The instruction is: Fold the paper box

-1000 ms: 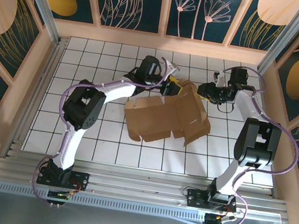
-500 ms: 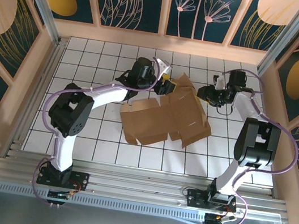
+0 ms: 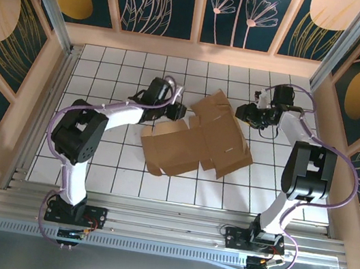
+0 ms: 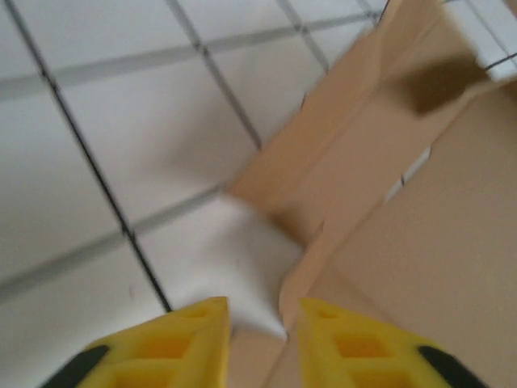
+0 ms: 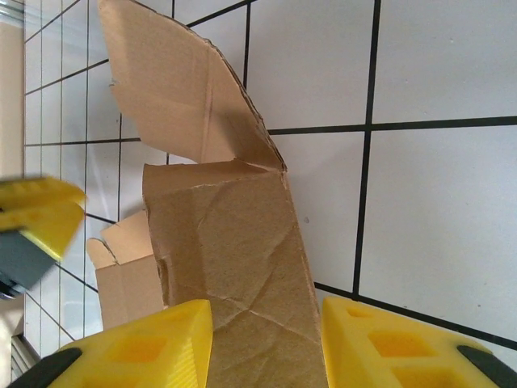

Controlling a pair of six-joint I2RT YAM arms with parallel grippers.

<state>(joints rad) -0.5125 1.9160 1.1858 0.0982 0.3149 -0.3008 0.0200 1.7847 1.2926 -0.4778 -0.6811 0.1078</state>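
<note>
The paper box (image 3: 196, 141) is a flat brown die-cut sheet lying mid-table, its flaps spread and creased. My left gripper (image 3: 178, 111) sits just off the sheet's upper-left notch. In the blurred left wrist view its yellow fingers (image 4: 190, 343) stand narrowly apart, with a cardboard edge (image 4: 420, 242) and white tile beyond the gap, gripping nothing. My right gripper (image 3: 243, 110) is at the sheet's back right flap. Its jaws (image 5: 266, 347) are open and straddle a crumpled cardboard panel (image 5: 226, 234), with a sliver of tile showing beside the right finger.
White tiled floor (image 3: 96, 141) surrounds the sheet, with free tiles on the left and in front. Wooden walls (image 3: 201, 52) close the back and sides. A metal rail (image 3: 165, 225) runs along the near edge by the arm bases.
My left gripper let go of the raised back flap and drew back to the left, its jaws narrowing. The flap dropped flat and the sheet slid slightly left. The right gripper barely moved.
</note>
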